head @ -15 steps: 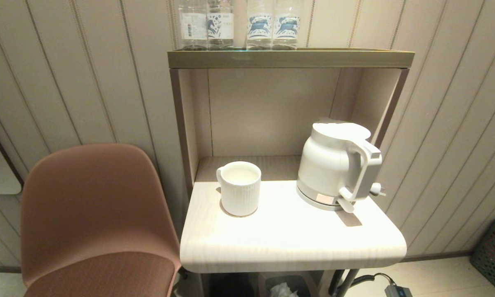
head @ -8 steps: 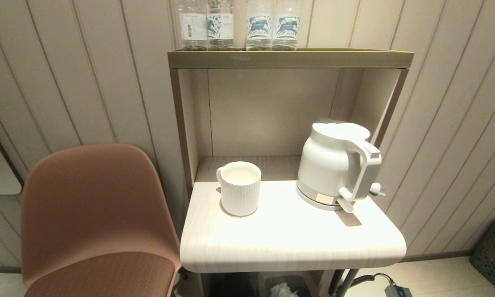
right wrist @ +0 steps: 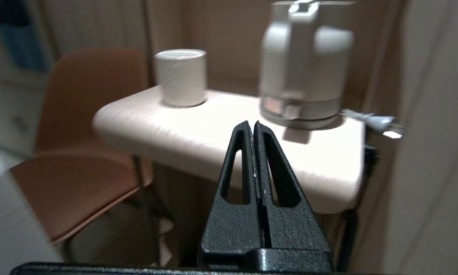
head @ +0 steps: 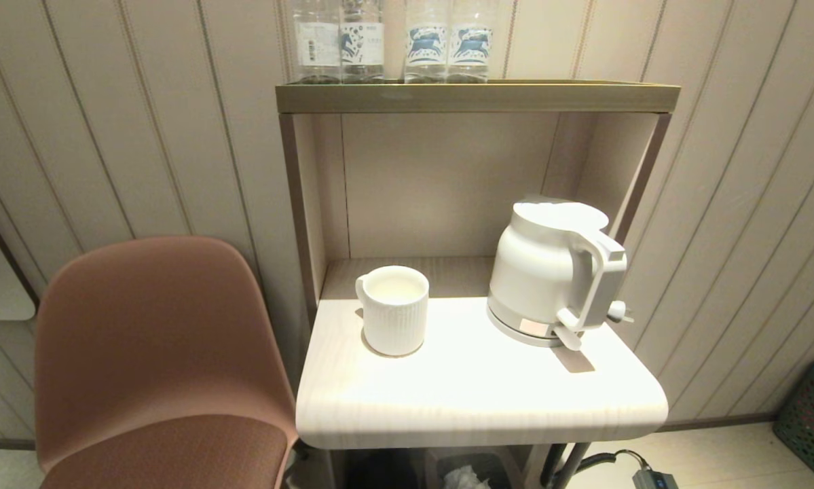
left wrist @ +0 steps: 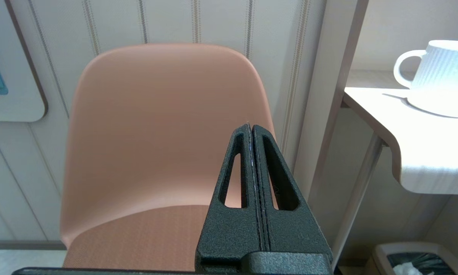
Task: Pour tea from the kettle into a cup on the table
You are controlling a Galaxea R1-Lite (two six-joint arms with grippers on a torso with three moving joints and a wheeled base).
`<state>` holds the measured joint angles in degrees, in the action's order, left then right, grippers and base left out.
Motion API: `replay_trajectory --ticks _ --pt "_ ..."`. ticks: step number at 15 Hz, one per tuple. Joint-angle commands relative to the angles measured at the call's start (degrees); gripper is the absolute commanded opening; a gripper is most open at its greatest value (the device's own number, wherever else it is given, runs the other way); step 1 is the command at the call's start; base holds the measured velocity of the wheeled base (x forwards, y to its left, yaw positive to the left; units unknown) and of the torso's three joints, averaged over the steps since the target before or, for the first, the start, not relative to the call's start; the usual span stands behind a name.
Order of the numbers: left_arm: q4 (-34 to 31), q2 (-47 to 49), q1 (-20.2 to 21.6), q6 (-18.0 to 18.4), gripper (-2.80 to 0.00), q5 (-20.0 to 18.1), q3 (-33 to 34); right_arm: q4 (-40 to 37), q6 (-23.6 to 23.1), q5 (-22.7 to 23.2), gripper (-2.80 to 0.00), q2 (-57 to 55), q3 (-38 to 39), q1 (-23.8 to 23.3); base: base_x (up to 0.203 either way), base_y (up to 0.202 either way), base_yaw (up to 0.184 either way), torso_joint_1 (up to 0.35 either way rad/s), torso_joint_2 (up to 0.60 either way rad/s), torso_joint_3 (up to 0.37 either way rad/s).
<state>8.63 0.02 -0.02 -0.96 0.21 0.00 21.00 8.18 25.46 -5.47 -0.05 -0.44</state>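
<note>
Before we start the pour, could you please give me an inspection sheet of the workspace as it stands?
Surface: the table is light wood-grain, joined to a shelf unit.
Job's things: the kettle stands upright on its base on the robot's right; the cup stands upright to its left, apart from it.
Clutter: nothing seen on the table.
Grippers: left gripper shut, empty, facing the chair; right gripper shut, empty, low in front of the table.
Cables: plug beside the kettle; cable under the table.
Surroundings: water bottles on top of the shelf unit; bin below.
</note>
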Motion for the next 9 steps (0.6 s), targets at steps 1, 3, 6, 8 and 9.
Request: replay_trajectory --ticks 1,3,6,8,9 --pt "0.07 -0.02 0.02 -0.04 -2.8 0.06 0.0 0.4 -0.03 -5.27 -2.8 2.63 0.05 0.0 0.0 0.0 0.0 0.0 0.0 0.0" --pt "0.07 -0.02 0.02 -0.01 -2.8 -0.03 0.0 0.62 -1.54 -9.41 -2.8 5.43 0.05 0.0 0.0 0.0 0.0 0.0 0.0 0.0" --pt "0.07 -0.02 0.02 -0.09 -2.8 -0.03 0.0 -1.66 -3.73 -24.14 -2.8 4.97 0.05 0.0 0.0 0.0 0.0 0.0 0.0 0.0" --pt "0.07 -0.02 -0.02 -0.01 -2.8 -0.03 0.0 -4.43 -7.17 -28.71 -2.8 4.94 0.05 0.0 0.0 0.0 0.0 0.0 0.0 0.0" --pt "0.07 -0.02 0.02 -0.01 -2.8 -0.03 0.0 -6.09 -8.34 -28.14 -2.8 4.94 0.05 0.0 0.0 0.0 0.0 0.0 0.0 0.0"
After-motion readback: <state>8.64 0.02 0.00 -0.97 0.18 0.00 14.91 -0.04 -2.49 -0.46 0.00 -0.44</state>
